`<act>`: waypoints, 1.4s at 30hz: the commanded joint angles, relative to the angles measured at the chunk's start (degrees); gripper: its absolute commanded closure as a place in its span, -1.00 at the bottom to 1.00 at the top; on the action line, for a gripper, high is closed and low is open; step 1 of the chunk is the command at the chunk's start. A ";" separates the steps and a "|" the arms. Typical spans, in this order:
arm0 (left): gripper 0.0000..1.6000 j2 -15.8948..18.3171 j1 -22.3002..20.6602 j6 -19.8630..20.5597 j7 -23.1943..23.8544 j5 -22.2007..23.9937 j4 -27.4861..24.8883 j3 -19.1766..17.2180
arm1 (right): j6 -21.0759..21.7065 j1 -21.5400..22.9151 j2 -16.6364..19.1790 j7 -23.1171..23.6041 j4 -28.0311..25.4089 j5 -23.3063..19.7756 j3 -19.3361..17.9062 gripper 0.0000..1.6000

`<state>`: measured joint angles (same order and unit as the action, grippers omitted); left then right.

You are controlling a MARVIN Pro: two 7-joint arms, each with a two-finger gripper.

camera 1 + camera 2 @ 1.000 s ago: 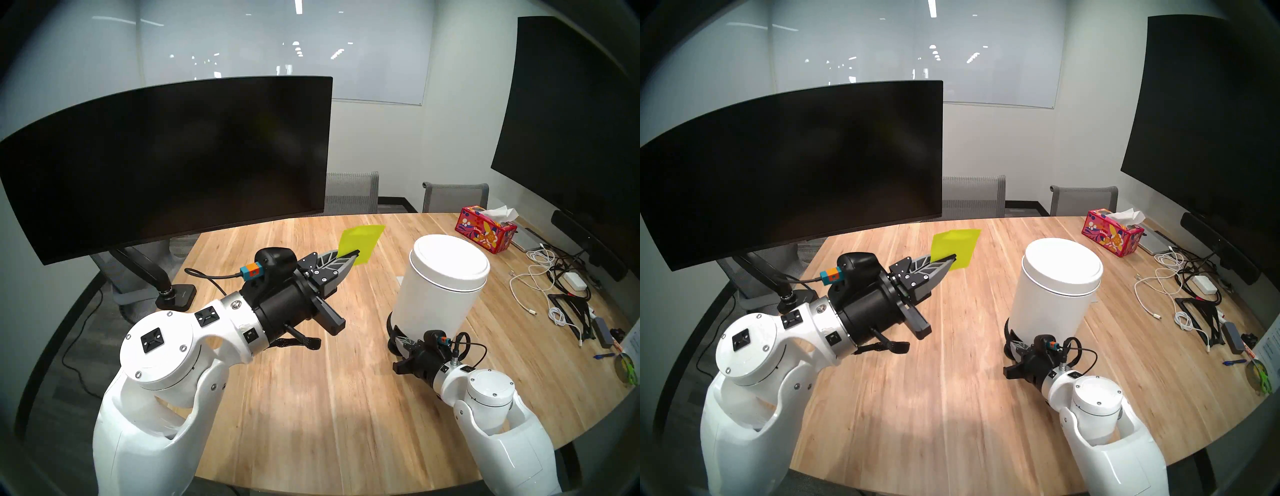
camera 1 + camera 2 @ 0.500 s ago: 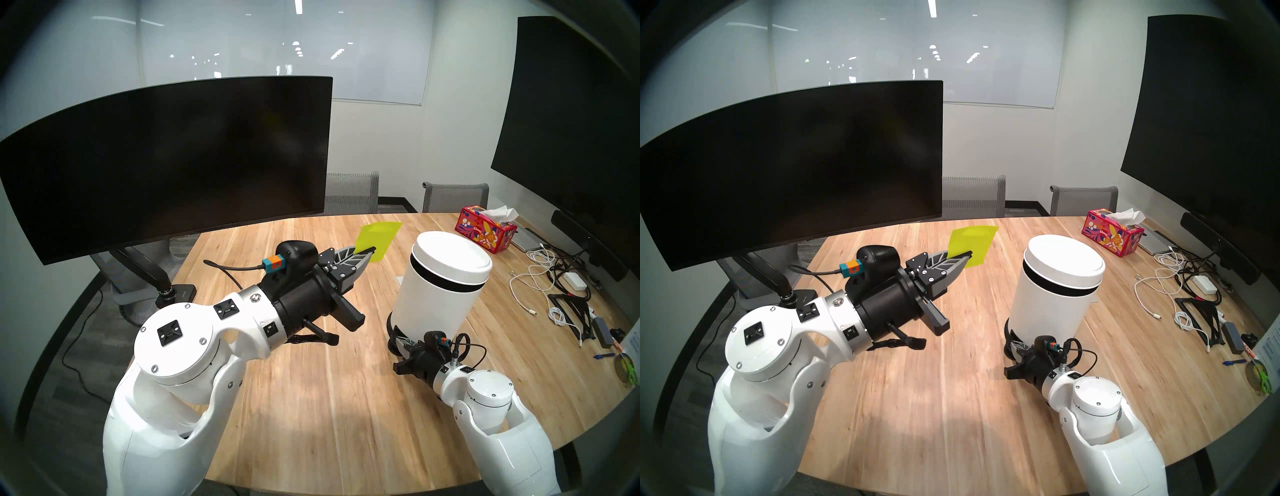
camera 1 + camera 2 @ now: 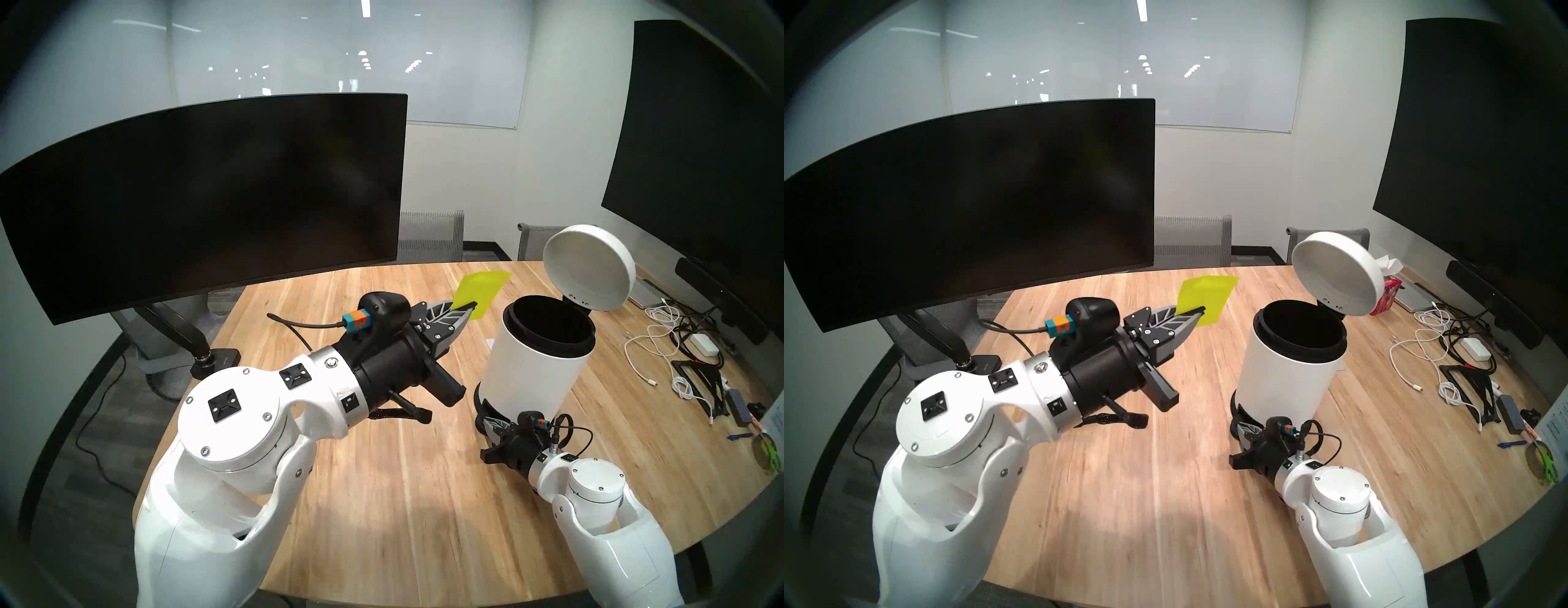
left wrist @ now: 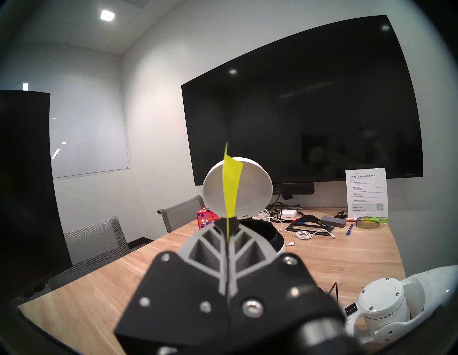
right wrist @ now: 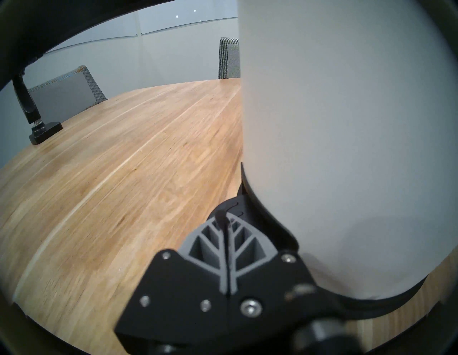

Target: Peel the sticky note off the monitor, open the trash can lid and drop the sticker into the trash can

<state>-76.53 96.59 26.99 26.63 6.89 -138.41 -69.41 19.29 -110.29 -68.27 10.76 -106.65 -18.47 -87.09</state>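
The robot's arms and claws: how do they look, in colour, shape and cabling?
Both arms have glossy white rounded shells with small black square mounts, then a black cylindrical wrist. Each claw, left claw and right claw, has two grey ribbed leaf-shaped fingers with black tips on black screwed plates. A teal-and-orange plug with a black cable sits on each wrist.

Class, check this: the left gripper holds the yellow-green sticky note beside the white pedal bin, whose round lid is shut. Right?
Not quite. The round white lid stands open above the white pedal bin, as the head view shows. The left gripper does hold the yellow-green sticky note beside it.
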 commanded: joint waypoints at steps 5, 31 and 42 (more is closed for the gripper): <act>1.00 -2.45 -4.32 -0.12 -1.55 -3.51 2.13 6.88 | -0.27 -1.95 0.37 0.34 0.39 -0.73 -1.33 1.00; 1.00 -11.65 -17.31 -0.82 -7.07 -8.83 18.94 16.98 | -0.60 -2.23 1.24 1.88 1.71 -1.53 -2.78 1.00; 1.00 -14.72 -21.54 -1.58 -10.15 -8.43 25.05 19.32 | -0.57 -1.09 0.99 2.17 2.74 -1.57 -2.74 1.00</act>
<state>-87.95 78.57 26.12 17.71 -1.75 -114.23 -50.80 17.90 -111.39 -67.30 13.41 -105.84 -20.15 -89.77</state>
